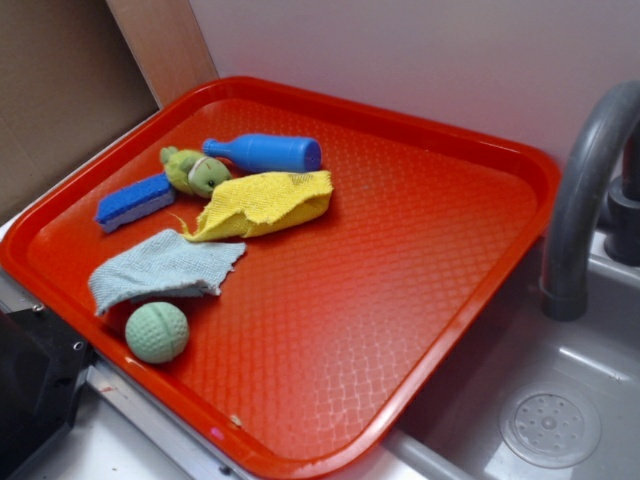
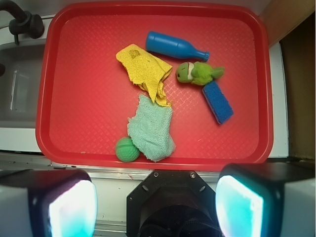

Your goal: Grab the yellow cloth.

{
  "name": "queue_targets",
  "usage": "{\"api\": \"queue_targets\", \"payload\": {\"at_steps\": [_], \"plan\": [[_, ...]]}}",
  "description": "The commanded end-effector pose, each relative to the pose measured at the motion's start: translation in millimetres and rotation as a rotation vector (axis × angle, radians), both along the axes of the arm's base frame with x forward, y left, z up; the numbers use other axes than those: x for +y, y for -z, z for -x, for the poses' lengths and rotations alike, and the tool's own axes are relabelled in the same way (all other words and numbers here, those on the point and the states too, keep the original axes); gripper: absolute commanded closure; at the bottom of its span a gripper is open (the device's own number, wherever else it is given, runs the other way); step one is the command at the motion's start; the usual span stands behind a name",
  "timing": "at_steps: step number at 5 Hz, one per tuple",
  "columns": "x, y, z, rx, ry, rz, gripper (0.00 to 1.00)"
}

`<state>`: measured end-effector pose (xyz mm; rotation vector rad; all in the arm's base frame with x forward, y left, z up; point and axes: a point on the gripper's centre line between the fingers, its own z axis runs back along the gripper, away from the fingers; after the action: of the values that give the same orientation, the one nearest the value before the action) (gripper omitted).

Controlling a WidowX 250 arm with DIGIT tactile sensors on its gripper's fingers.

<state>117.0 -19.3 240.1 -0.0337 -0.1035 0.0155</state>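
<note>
Though unlabelled, yellow cloth on tray.

Red tray, blue bottle, plush toy, blue sponge, grey-blue cloth, green ball, faucet

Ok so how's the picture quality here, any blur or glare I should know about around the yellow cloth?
Exterior view: soft, slightly hazy focus, with pale glare on the red plastic tray; the bright yellow coarse-woven cloth stays readable. Wrist view: the cloth and tray are sharp and evenly lit, but the jaws at the bottom edge are blurred and glow cyan-white.
</note>
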Motion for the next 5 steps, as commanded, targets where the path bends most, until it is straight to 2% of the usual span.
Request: {"api": "queue_targets", "payload": {"at_steps": [1, 2, 3, 4, 5], "plan": [[0, 0, 0, 0.0, 0.0, 0.0, 0.0], [14, 35, -38, -0.032, 0.023, -0.018, 0.0], [6, 69, -90, -0.087, 0.109, -0.049, 0.0], [-6, 112, -110, -0.123, 0.163, -0.059, 0.0], [-26, 157, -113, -0.126, 0.225, -0.062, 0.0]]}}
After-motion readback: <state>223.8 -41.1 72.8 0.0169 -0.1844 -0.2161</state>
